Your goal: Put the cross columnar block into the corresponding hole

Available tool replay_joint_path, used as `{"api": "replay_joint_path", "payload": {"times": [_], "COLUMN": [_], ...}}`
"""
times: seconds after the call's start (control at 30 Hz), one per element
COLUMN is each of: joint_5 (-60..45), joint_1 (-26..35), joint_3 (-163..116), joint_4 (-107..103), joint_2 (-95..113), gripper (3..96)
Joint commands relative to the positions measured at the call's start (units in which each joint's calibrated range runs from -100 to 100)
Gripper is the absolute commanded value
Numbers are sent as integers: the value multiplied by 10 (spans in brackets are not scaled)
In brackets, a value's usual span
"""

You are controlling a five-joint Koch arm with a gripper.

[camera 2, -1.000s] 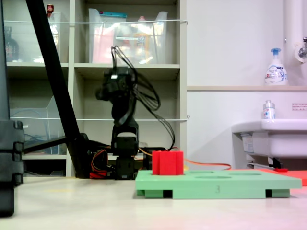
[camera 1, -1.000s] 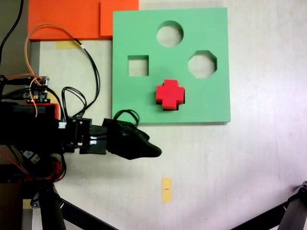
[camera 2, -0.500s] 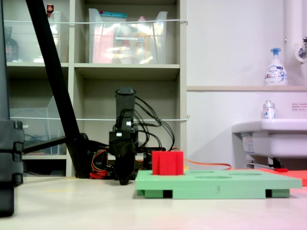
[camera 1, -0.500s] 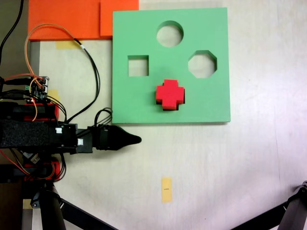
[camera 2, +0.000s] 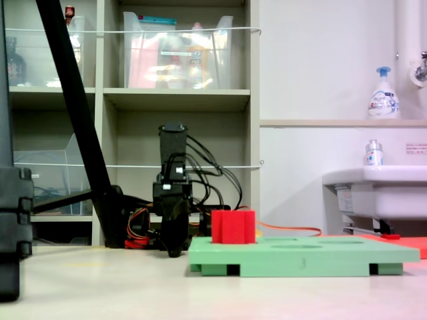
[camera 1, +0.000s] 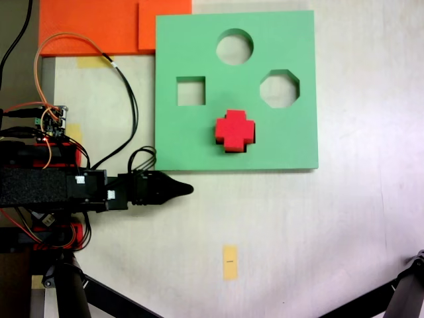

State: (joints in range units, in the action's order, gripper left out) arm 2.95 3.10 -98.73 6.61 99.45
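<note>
The red cross columnar block (camera 1: 234,130) stands upright in the plus-shaped hole of the green foam board (camera 1: 285,146), its top sticking up above the board's surface (camera 2: 233,227). My black gripper (camera 1: 182,189) lies low over the table, off the board's lower left corner in the first exterior view, pointing right. Its jaws are shut to a point with nothing between them. In the second exterior view the gripper (camera 2: 175,248) hangs tip-down just left of the board (camera 2: 300,257), apart from the block.
The board also has a round hole (camera 1: 234,46), a square hole (camera 1: 191,91) and an octagonal hole (camera 1: 279,89). Orange foam sheets (camera 1: 99,26) lie at the top left. A yellow tape mark (camera 1: 229,262) is on the table. Cables (camera 1: 126,99) trail beside the arm.
The arm has pulled back to the first exterior view's left and folded down low to the table, with little movement in the last half second. The block stays seated in the board.
</note>
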Motion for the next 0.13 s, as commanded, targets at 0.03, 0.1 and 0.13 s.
{"api": "replay_joint_path", "payload": {"times": [0.03, 0.1, 0.13], "joint_5": [0, 0, 0], "joint_1": [2, 2, 2], "joint_3": [-13, -13, -13], "joint_4": [-59, -59, -59], "joint_2": [5, 5, 5], "gripper": [493, 493, 493]}}
